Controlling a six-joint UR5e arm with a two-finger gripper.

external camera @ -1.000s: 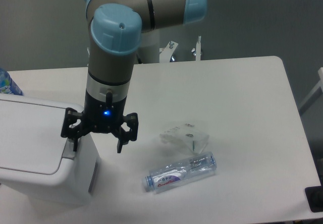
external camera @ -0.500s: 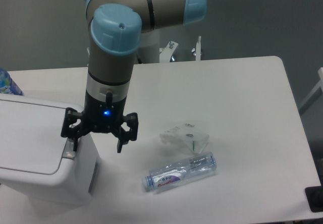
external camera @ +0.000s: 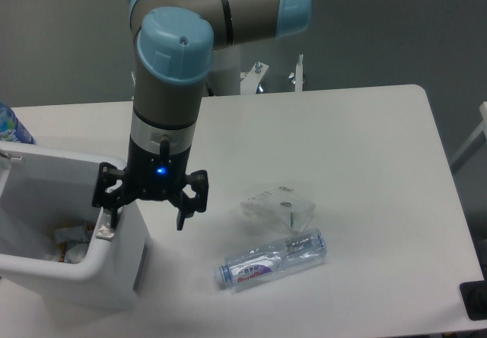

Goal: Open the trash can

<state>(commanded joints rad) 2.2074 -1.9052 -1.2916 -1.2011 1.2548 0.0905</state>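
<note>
The white trash can [external camera: 125, 258] stands at the table's front left corner. Its top is uncovered, and scraps of rubbish [external camera: 67, 237] lie inside. The flat lid no longer covers the opening; only a thin white edge [external camera: 6, 157] shows at the far left. My gripper [external camera: 147, 222] hangs over the can's right rim, pointing down, open with nothing between its fingers. Its left fingertip [external camera: 112, 220] sits just above the grey latch tab [external camera: 103, 234] on the rim. The right finger hangs outside the can, over the table.
A clear water bottle [external camera: 272, 260] lies on its side right of the can. Crumpled clear plastic [external camera: 278, 205] sits just behind it. A blue-labelled bottle [external camera: 9, 125] stands at the left edge, and a dark object [external camera: 473, 300] sits on the table's lower right corner.
The lid, which lay flat and closed on the can in both earlier frames, has sprung open and the inside now shows. The gripper has stayed in place.
</note>
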